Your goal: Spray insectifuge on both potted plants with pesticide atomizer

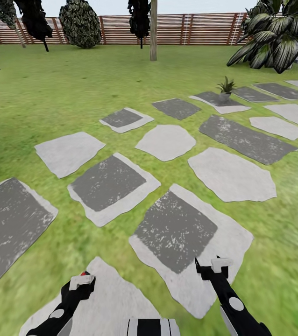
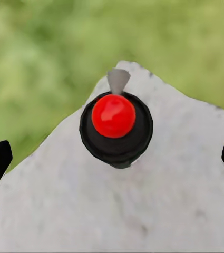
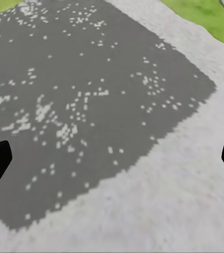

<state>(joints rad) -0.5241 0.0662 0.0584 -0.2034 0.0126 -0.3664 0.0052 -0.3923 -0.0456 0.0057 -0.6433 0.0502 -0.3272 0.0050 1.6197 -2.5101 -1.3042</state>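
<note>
One potted plant (image 1: 225,88) far off on slab edge (image 1: 223,108), open lawn (image 1: 51,93) btwn

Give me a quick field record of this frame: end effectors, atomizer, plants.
setting: lawn, slat fence behind
left end effector: fingers apart, not touching atomizer
pesticide atomizer: centred between left fingers, over pale slab; held or resting unclear
right end effector: open, empty, over dark-centred slab
potted plant: one, on far slab, ahead right

Slabs (image 1: 167,142) rough speckled stone; atomizer (image 2: 115,126) top glossy red; fence (image 1: 186,28) wood.
</note>
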